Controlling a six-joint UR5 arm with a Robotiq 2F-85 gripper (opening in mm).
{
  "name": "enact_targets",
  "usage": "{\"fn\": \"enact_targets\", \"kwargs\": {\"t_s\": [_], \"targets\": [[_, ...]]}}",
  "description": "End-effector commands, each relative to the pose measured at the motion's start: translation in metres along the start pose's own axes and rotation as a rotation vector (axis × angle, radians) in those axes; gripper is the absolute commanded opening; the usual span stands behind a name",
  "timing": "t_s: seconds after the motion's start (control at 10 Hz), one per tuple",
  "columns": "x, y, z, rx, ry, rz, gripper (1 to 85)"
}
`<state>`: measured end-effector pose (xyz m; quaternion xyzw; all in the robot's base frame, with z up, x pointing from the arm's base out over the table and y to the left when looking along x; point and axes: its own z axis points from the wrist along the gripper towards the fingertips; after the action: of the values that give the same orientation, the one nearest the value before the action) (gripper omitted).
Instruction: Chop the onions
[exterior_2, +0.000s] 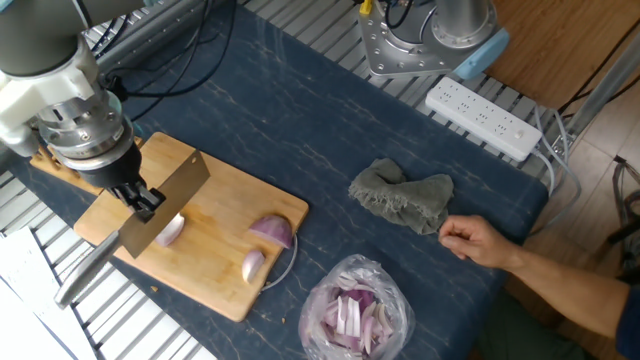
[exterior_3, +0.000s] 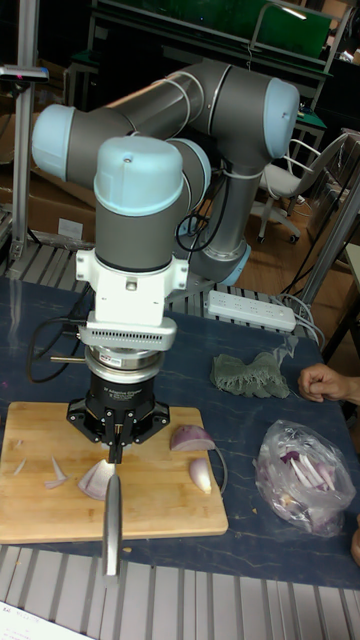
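Note:
Three onions lie as red wedges on the wooden cutting board (exterior_2: 215, 285): one (exterior_2: 172, 231) right beside the blade, a larger one (exterior_2: 272, 232) at the board's right edge, a small one (exterior_2: 253, 266) nearer the front. My gripper (exterior_2: 140, 199) is shut on a cleaver-like knife (exterior_2: 165, 203), whose blade slants over the left wedge. In the tall fixed view the gripper (exterior_3: 115, 441) holds the knife (exterior_3: 112, 520) edge-on, just right of that wedge (exterior_3: 97, 483). The other wedges (exterior_3: 190, 438) (exterior_3: 203, 476) lie to the right, with thin slivers (exterior_3: 55, 470) at the left.
A clear bag of sliced onion (exterior_2: 355, 315) lies right of the board. A grey-green cloth (exterior_2: 400, 198) sits mid-table, with a person's hand (exterior_2: 478, 241) resting beside it. A white power strip (exterior_2: 482, 118) and the arm's base (exterior_2: 405, 45) stand at the back.

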<state>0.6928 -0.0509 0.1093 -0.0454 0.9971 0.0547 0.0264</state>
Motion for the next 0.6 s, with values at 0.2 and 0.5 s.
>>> {"fn": "enact_targets", "kwargs": {"t_s": [0.2,0.5], "targets": [[-0.0049,-0.0022,0.0053,-0.017,-0.009,-0.022,1.0],[-0.0056,-0.0043,0.0034,-0.027,-0.006,-0.007,1.0]]}}
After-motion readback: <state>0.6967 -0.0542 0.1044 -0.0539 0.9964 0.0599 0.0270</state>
